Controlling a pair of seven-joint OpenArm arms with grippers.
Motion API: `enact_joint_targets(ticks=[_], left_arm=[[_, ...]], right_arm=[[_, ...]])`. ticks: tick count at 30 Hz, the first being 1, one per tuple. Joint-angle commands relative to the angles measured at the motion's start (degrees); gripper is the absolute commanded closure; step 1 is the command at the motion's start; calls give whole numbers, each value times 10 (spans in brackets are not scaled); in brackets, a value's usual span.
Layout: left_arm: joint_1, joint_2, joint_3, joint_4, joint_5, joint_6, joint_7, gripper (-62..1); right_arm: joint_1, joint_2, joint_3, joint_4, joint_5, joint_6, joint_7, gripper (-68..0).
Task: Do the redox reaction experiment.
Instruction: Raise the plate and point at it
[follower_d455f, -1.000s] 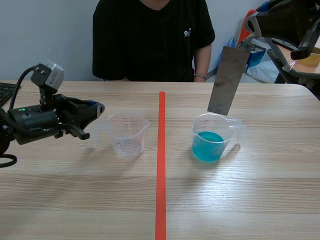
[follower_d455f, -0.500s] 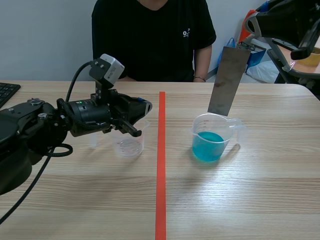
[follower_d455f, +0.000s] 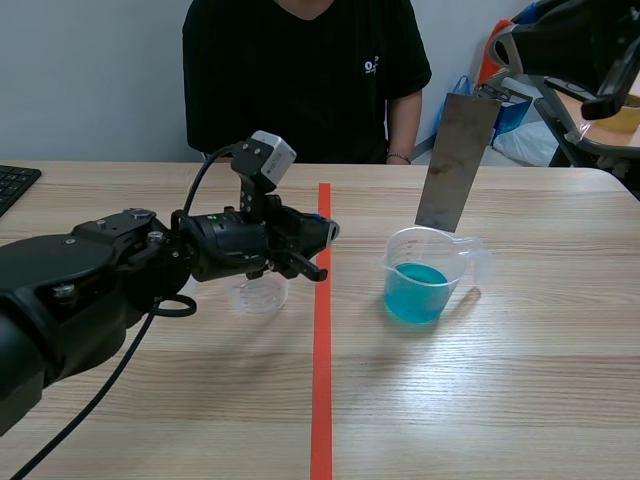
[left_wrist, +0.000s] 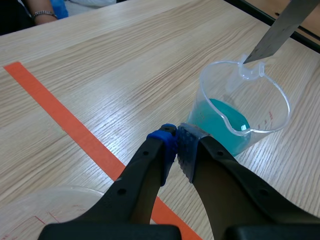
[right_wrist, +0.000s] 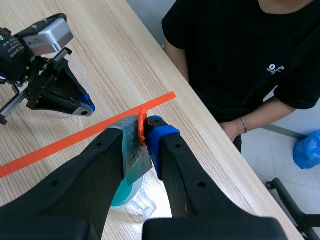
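A clear beaker of blue liquid (follower_d455f: 428, 278) stands right of the red tape line. A grey metal plate (follower_d455f: 457, 160) hangs upright with its lower end just above the beaker's far rim; my right gripper (follower_d455f: 497, 92) is shut on the orange-handled clip that holds its top. In the right wrist view the clip's orange handle is pinched between the fingers of that gripper (right_wrist: 142, 141), with the blue beaker (right_wrist: 121, 194) below. My left gripper (follower_d455f: 326, 238) is shut on nothing, over the tape line. From the left wrist, that gripper (left_wrist: 176, 145) points at the blue beaker (left_wrist: 242, 112). An empty clear beaker (follower_d455f: 258, 295) lies partly hidden under the left arm.
A person in a black shirt (follower_d455f: 305, 80) sits across the table. A keyboard corner (follower_d455f: 12, 183) shows at the far left edge. The red tape line (follower_d455f: 321, 380) runs down the table's middle. A chair and bags (follower_d455f: 575, 120) stand beyond the right end.
My left arm has swept rightward from the table's left side, over the empty beaker, to the tape line. The right gripper and the plate have stayed still.
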Motion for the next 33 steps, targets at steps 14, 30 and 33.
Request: enact_joint_targets(ticks=[14,30,33], left_arm=[[-50,33,23,7,-25,-1,6,-40],[-53,60,45,7,-25,-3,21,-40],[-53,59,45,7,-25,-3,22,-40]], right_arm=[[12,6,10,5,6,-4,3,-7],[12,6,13,5,6,-4,3,-7],[12,6,13,5,6,-4,3,-7]])
